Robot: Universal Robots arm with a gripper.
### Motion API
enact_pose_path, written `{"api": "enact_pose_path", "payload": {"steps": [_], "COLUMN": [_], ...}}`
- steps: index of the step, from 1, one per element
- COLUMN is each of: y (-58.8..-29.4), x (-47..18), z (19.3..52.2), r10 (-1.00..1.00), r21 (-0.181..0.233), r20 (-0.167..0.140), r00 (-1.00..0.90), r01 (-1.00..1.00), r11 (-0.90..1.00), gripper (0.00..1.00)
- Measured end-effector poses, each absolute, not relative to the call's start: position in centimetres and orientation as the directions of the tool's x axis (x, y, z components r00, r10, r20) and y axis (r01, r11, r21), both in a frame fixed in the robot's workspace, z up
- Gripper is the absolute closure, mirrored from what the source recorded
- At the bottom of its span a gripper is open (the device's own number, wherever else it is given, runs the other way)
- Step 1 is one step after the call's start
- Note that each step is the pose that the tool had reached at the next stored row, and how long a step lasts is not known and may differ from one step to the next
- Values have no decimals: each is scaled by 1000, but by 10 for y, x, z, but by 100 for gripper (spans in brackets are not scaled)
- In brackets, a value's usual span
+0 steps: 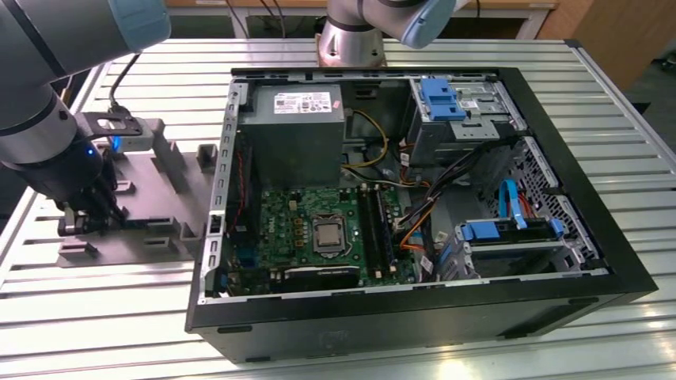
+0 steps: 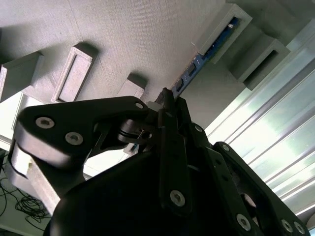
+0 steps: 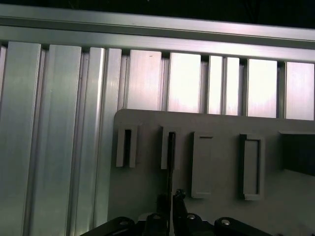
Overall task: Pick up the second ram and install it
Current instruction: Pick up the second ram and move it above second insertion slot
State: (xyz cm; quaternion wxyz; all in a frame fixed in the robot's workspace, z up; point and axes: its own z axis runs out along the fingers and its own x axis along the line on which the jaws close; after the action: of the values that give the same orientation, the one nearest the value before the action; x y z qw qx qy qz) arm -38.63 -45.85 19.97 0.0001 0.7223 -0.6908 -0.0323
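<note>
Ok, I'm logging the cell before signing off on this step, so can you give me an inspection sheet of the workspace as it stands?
Surface: slatted aluminium table, carrying the grey holder and the open PC case.
Job's things: the second ram stands on edge in the holder's slots; the motherboard lies exposed in the case.
Clutter: nothing seen.
Grippers: tool part open at the second ram, over the holder.
Cables: orange, yellow and black wires and a blue cable inside the case; a black cable by the arm.
Surroundings: wooden furniture behind the table.
</note>
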Motion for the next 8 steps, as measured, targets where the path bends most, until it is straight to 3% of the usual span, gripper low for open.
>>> {"api": "enact_pose_path", "payload": {"steps": [7, 8], "y": [-458, -458], "x": [-386, -386], "z": [200, 200], "r10": [-998, -998], "r21": [45, 45], "r20": [-47, -47], "r00": [43, 43], "r01": [-998, -998], "r11": [-45, -45], "gripper": [82, 88]}}
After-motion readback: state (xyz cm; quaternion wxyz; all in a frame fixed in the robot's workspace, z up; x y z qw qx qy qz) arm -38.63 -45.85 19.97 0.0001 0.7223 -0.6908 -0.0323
